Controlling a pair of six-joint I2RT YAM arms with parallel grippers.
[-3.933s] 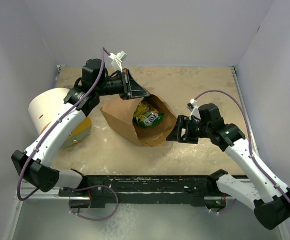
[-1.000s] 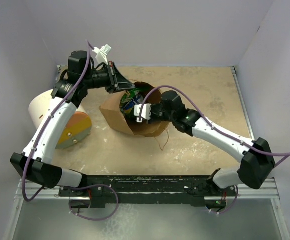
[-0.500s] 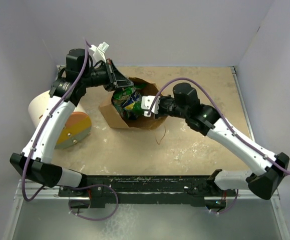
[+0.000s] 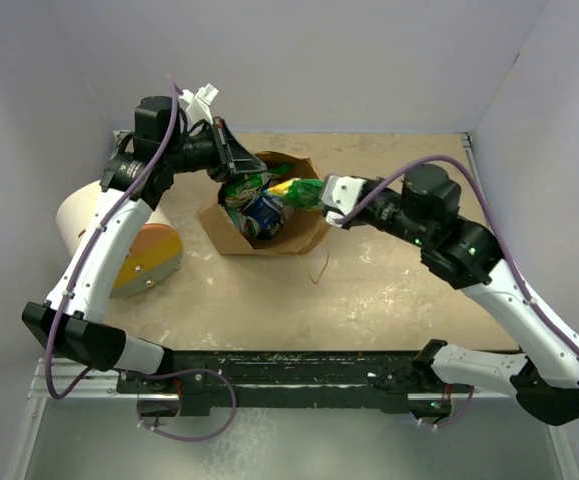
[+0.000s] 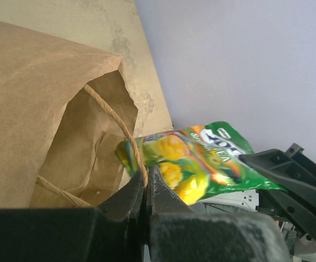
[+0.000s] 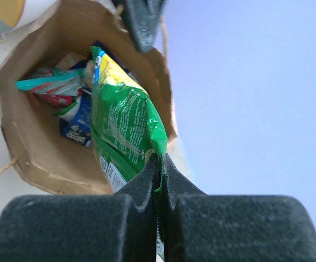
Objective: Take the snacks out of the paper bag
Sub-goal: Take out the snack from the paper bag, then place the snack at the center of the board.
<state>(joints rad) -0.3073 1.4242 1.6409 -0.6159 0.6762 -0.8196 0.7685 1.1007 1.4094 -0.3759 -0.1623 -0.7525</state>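
Step in hand: drawing the green-yellow packet (image 6: 124,123) out of the paper bag (image 4: 291,240) (my reading from how the two lie).
Right gripper (image 6: 158,164): fingers pressed together on the packet's edge seam, a thin hold at one end only.
Packet's place: at the right side of the bag's mouth, its free end over the opening. I cannot tell whether that end touches the snacks below.
Left gripper (image 5: 145,179): pinched tight on the bag's twisted loop handle (image 5: 114,123) at the far-left rim, which props the mouth open.
Bag: on the table (image 4: 399,290), its mouth turned toward the right arm.
Snacks inside: a dark blue packet (image 6: 77,130), a teal packet (image 6: 42,84) and a red-pink packet (image 6: 57,100) lower down.
Pull line: straight out along the mouth's axis and away from the left gripper, so the packet clears the paper rim rather than dragging across it.
Pace: slow and without twisting, since a shiny film held only by its seam looks likely to slip.
Counter-hold: the left arm should hold the handle firm (otherwise the light bag may follow the packet).
Drop spot: bare table to the right of the bag, away from the second handle (image 4: 319,268) lying loose there.
Bystander: the white cylinder (image 4: 89,212) sits left of the bag, off this path.
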